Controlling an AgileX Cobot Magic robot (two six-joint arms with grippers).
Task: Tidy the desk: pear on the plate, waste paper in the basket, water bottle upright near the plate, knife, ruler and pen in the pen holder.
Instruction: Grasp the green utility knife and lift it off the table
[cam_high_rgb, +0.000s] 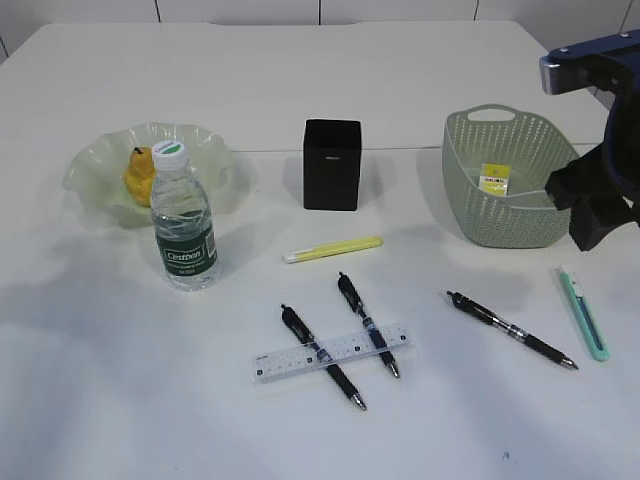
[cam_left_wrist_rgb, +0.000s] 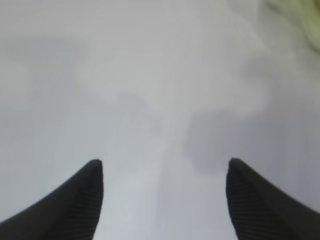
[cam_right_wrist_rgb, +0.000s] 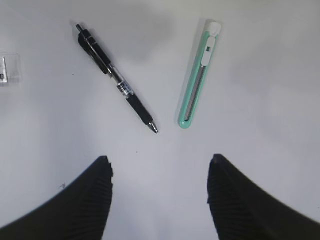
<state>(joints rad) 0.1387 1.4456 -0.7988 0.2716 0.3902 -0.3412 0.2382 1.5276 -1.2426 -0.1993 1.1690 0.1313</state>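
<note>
A yellow pear (cam_high_rgb: 138, 175) lies on the wavy green glass plate (cam_high_rgb: 95, 175) at the left. The water bottle (cam_high_rgb: 185, 225) stands upright just in front of the plate. The black pen holder (cam_high_rgb: 331, 165) is in the middle. The green basket (cam_high_rgb: 505, 185) holds a yellow piece of paper (cam_high_rgb: 494, 180). Two black pens (cam_high_rgb: 322, 356) (cam_high_rgb: 367, 324) cross the clear ruler (cam_high_rgb: 330, 352). A third pen (cam_right_wrist_rgb: 116, 80) and the teal knife (cam_right_wrist_rgb: 198, 75) lie ahead of my right gripper (cam_right_wrist_rgb: 159, 162), which is open and empty above the table. My left gripper (cam_left_wrist_rgb: 164, 162) is open over bare table.
A slim yellow stick-shaped item (cam_high_rgb: 333, 249) lies in front of the pen holder. My right arm (cam_high_rgb: 600, 190) hangs beside the basket at the right edge. A blurred bit of the plate's rim (cam_left_wrist_rgb: 300, 20) shows at the top right of the left wrist view.
</note>
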